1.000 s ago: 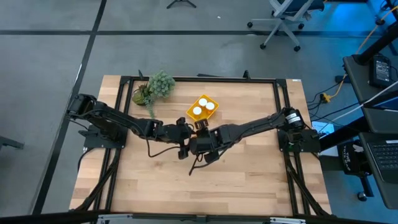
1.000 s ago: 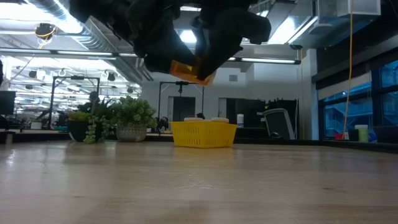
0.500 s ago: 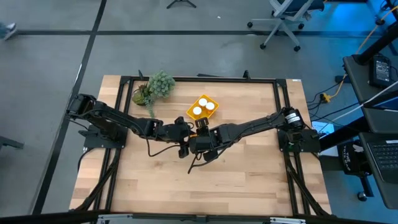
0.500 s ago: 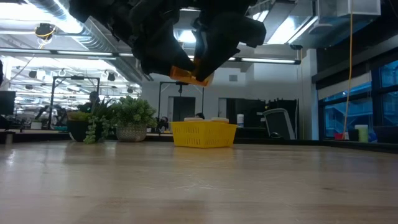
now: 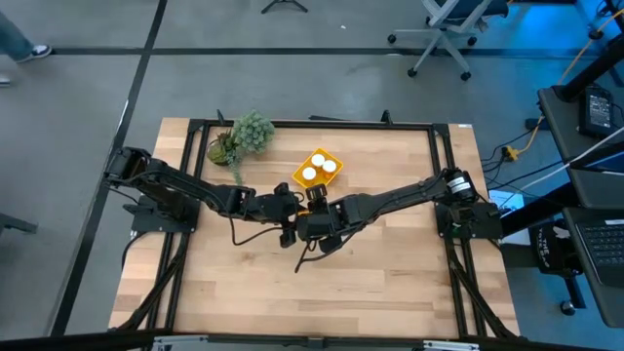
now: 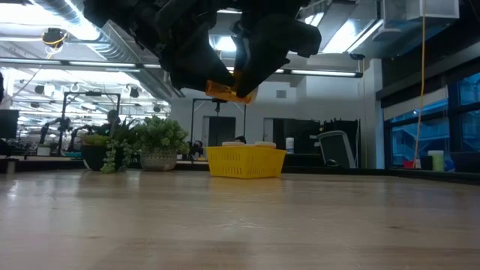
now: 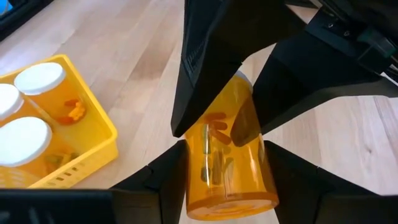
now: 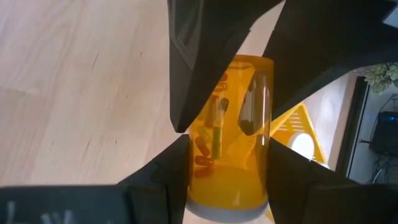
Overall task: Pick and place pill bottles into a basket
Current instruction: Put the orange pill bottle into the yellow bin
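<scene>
Overhead, you'll find almost nothing changed since half a second ago: the left gripper [image 5: 292, 207] and right gripper [image 5: 310, 209] stay nose to nose at the table's middle over one small orange translucent pill bottle [image 5: 316, 195], just short of the small bright yellow square plastic basket [image 5: 319, 168] showing three white caps, with bare wooden table [image 5: 390, 283] on every other side. From table height, the bottle [image 6: 227, 89] hangs tilted well above the basket [image 6: 245, 162] and the leafy green potted plant [image 6: 159, 142]. Your left wrist camera shows fingers [image 7: 163, 184] of both arms closed on the bottle [image 7: 227, 163] beside the basket [image 7: 93, 146], and the right wrist camera shows the same double grip [image 8: 231, 143].
</scene>
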